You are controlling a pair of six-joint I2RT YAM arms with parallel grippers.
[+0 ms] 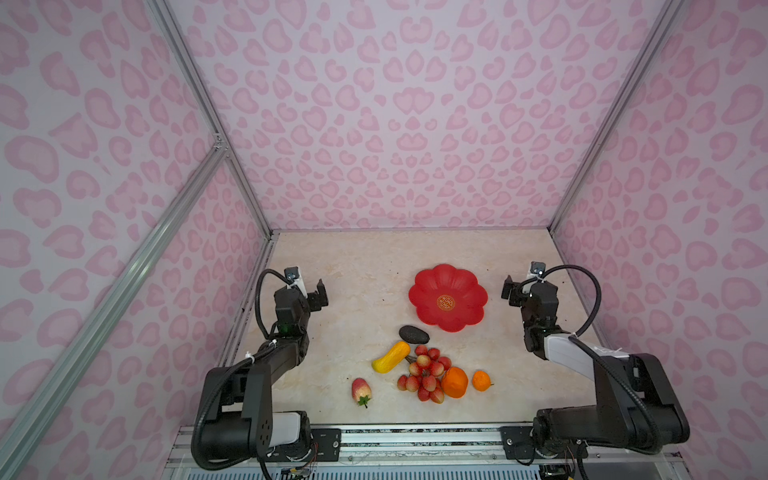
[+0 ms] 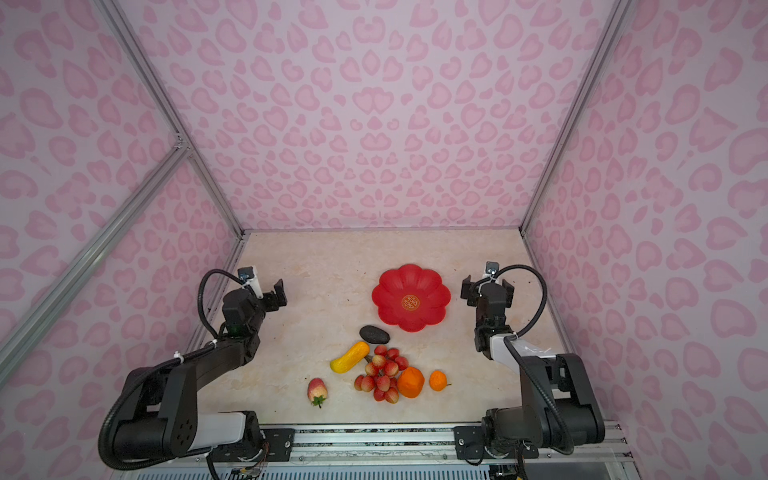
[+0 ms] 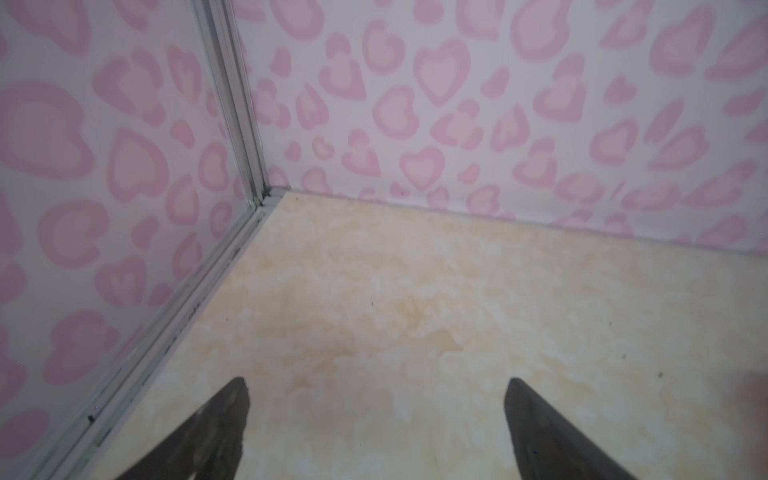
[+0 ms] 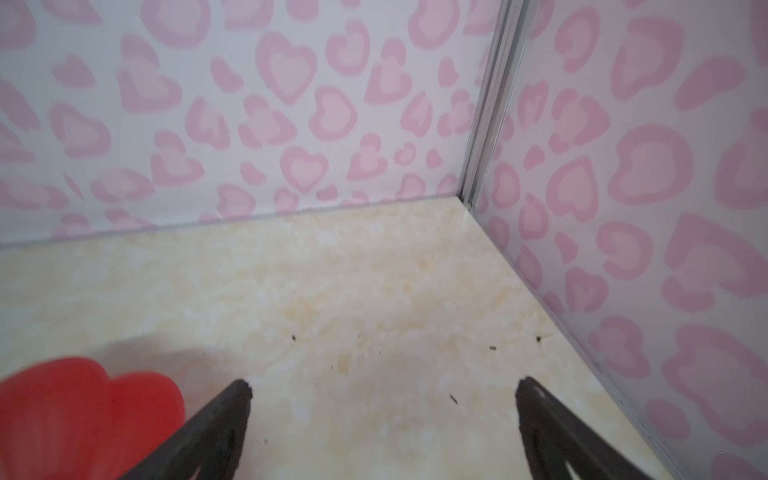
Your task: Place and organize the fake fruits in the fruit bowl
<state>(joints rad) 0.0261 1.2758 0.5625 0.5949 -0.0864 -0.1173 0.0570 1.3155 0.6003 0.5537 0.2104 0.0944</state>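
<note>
Both hands are hanging wide open and empty. The left hand [image 3: 376, 386] is hovering over bare worktop [image 1: 353, 270] at the far left, and the right hand [image 4: 384, 385] at the far right, near the bowl [image 1: 432, 286]. The bowl is sitting right of centre with nothing in it.

All the fruits are lying nearer to me, well apart from both hands. I'm judging them light, stiff and smooth, so likely to slip or roll.

- **Yellow fruit** [image 1: 390, 357]: it is pointing from near left to far right, and I'm planning to pinch it across its middle.
- **Dark oval** [image 1: 413, 334]: it is lying roughly left to right, just near of the bowl.
- **Strawberry** [image 1: 360, 390]: it is pointing its leaves toward me.
- **Berries** [image 1: 424, 374]: they are touching the big orange [image 1: 455, 382], so I'm expecting that one to shift if I lift the bunch.
- **Small orange** [image 1: 481, 380]: it is sitting just right of the big one.
</note>
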